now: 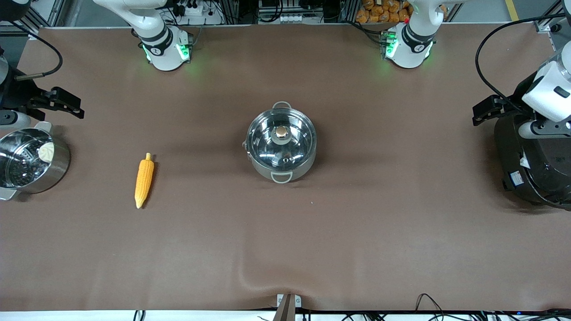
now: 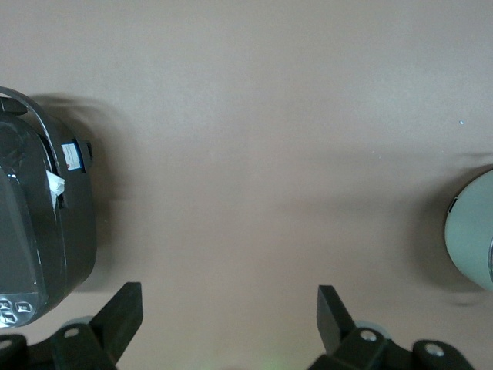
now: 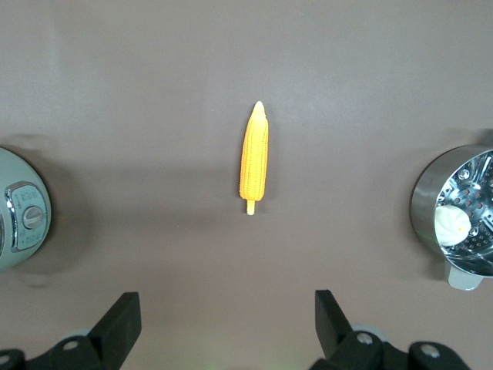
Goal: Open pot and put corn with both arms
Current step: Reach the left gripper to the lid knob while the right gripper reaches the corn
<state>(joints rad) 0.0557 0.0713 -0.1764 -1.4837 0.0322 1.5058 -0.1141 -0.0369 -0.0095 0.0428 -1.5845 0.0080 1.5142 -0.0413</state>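
Note:
The mint-green electric pot (image 1: 281, 149) stands in the middle of the table with its glass lid and tan knob (image 1: 281, 131) on it. The corn (image 1: 144, 179) lies on the brown mat toward the right arm's end, its tip pointing at the front camera. My right gripper (image 1: 67, 107) hangs open and empty over that end of the table; in its wrist view (image 3: 227, 308) the corn (image 3: 255, 158) lies apart from the fingers. My left gripper (image 1: 484, 113) hangs open and empty over the left arm's end (image 2: 229, 304). The pot's edge (image 2: 474, 231) shows there.
A steel pot with a steamer insert (image 1: 31, 160) holding a white bun stands at the right arm's end, also in the right wrist view (image 3: 462, 216). A large black cooker (image 1: 531, 165) stands at the left arm's end (image 2: 38, 231). The mat has a wrinkle near its front edge (image 1: 267, 276).

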